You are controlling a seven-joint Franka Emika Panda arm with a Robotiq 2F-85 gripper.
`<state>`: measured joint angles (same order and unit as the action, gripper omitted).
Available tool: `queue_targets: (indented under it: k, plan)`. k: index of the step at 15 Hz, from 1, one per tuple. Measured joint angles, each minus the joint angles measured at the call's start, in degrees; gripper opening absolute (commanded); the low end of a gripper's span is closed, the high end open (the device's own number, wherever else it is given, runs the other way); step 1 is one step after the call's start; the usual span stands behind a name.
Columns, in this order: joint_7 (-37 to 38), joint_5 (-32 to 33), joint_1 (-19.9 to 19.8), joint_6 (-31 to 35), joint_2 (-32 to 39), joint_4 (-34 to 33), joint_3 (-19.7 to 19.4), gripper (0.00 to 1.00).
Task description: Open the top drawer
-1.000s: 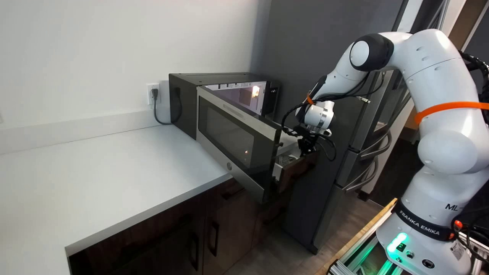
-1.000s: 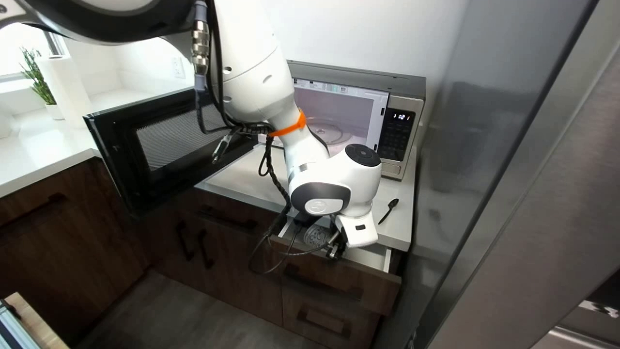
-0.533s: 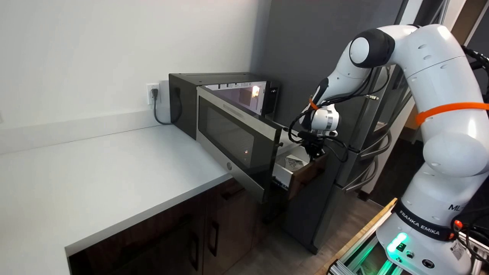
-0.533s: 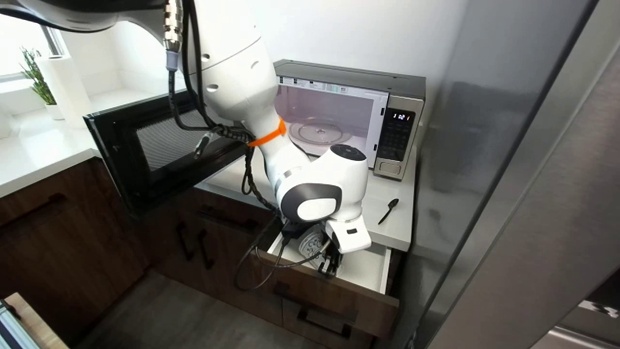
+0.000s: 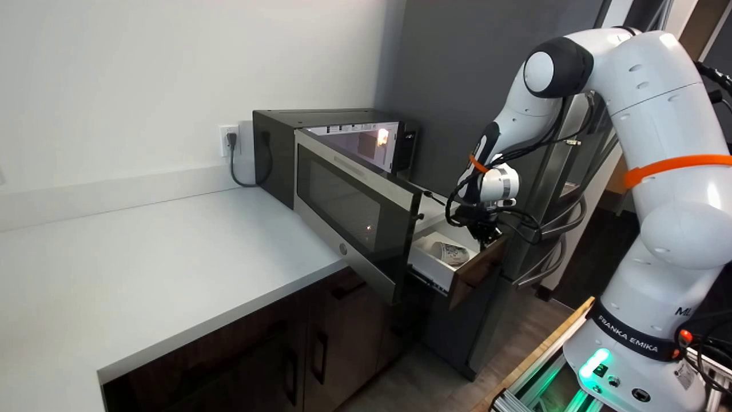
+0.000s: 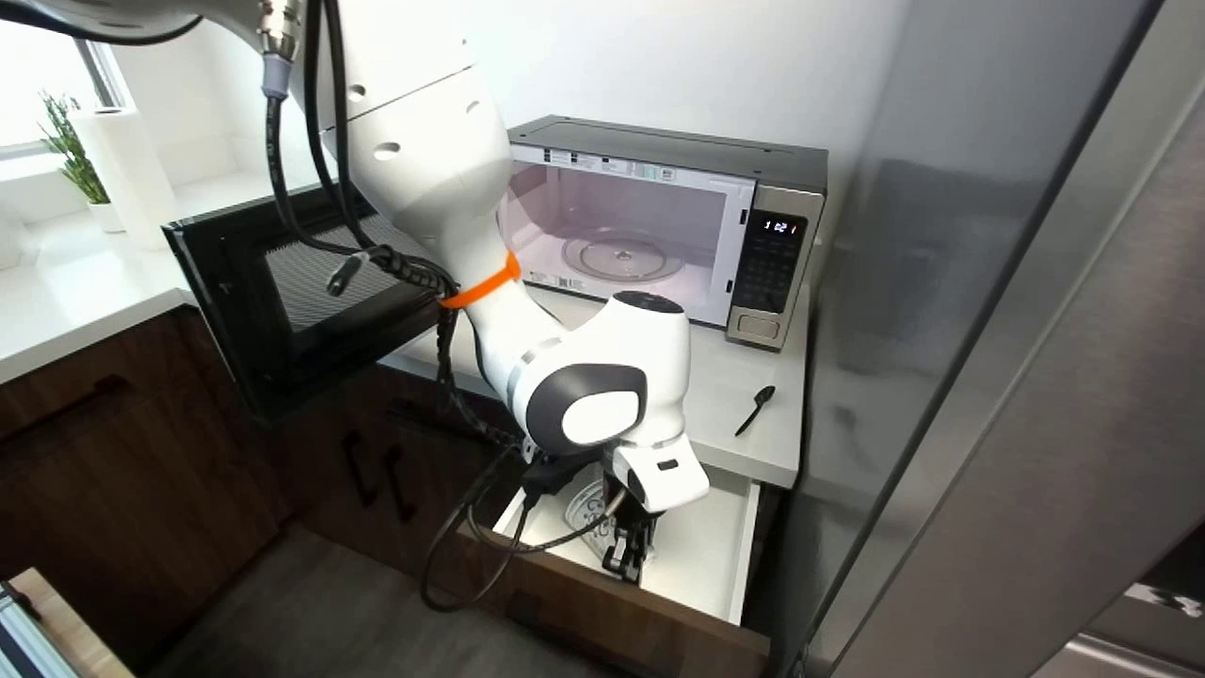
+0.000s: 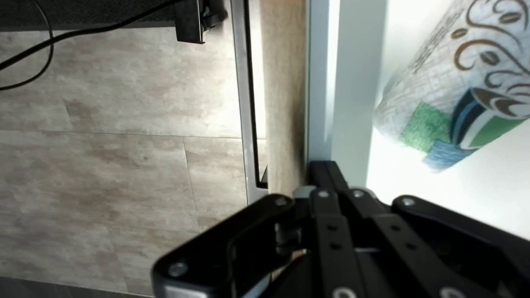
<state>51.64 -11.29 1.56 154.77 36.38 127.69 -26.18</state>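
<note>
Plainly, the top drawer [image 6: 682,626] juts open from under the white counter [image 6: 720,377], a patterned cup [image 7: 463,95] lying inside; the gripper [image 7: 326,169] points down just behind the drawer's front, fingers closed. A black spoon [image 6: 756,410] and open-doored microwave [image 6: 770,268] share the counter, beside a grey refrigerator [image 5: 452,68]

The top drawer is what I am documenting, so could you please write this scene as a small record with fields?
Top drawer: open
Visible contents: patterned cup, lying on its side
Gripper: jaws together, tips at the inner side of the front panel
Microwave: on the counter, door open
Black spoon: on the counter, in front of the microwave
Full extension: cannot be told
</note>
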Motion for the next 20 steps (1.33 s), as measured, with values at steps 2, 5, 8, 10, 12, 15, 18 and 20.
queue_targets:
  k: [2,5,8,10,12,15,18,20]
  plan:
    - [-0.2,1.4,0.2,2.8,-1.2,0.9,-0.1,0.0]
    - [-2.6,3.1,0.9,9.0,-4.9,2.0,0.2,0.0]
    - [-4.3,3.6,1.0,9.7,-8.3,2.1,0.6,0.01]
    - [-4.3,3.6,0.8,9.7,-7.5,2.1,0.6,0.01]
    - [-4.3,3.6,0.7,9.7,-6.9,2.1,0.6,0.01]
    - [-4.3,3.6,0.7,9.7,-6.7,2.0,0.6,0.32]
    - [-6.6,3.8,0.2,9.6,-7.2,2.3,2.0,0.54]
    - [-8.8,6.4,1.6,9.6,-8.6,3.8,1.5,0.69]
